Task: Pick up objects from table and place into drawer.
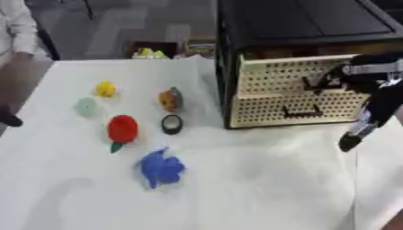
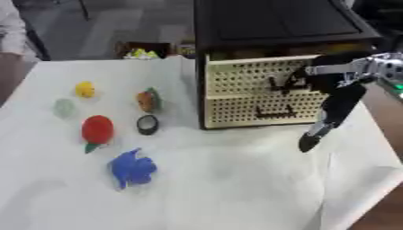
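**Right hand at the drawer front, toys waiting**

Nearest lies the blue toy (image 1: 160,168), then the red one (image 1: 123,128), a dark ring (image 1: 172,124), an orange piece (image 1: 169,99), and pale green (image 1: 86,106) and yellow (image 1: 105,89) items, grouped left, probably within reach. The right hand (image 2: 327,81) sits at the upper drawer's (image 2: 252,76) handle, likely to open it; its fingers blur, so the grip cannot be told. Both drawers look closed. The left hand is barely in view.
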